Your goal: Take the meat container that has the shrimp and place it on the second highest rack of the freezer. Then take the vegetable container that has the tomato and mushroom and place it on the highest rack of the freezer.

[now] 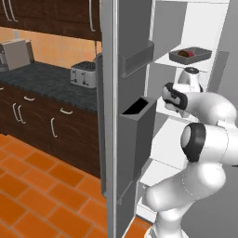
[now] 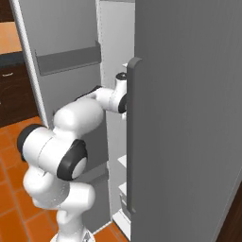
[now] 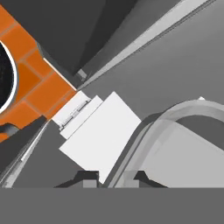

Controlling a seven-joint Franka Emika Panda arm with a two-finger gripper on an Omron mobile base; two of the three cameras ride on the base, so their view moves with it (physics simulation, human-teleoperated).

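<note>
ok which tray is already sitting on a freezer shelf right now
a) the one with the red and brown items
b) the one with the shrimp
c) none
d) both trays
a: in the left base view the vegetable container sits on a white shelf of the open freezer, with a red item and a dark brown one in it, and no other tray is visible on the shelves.

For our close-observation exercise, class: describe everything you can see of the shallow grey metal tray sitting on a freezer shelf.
The shallow rectangular grey metal tray looks dull, with low upright walls and squared corners. It rests flat on a white shelf inside the open grey freezer, near the shelf's right end, turned slightly askew to its front edge. Inside lie a dark-red round item and a darker brownish lump, close together. The white arm reaches in on the level below it.
</note>
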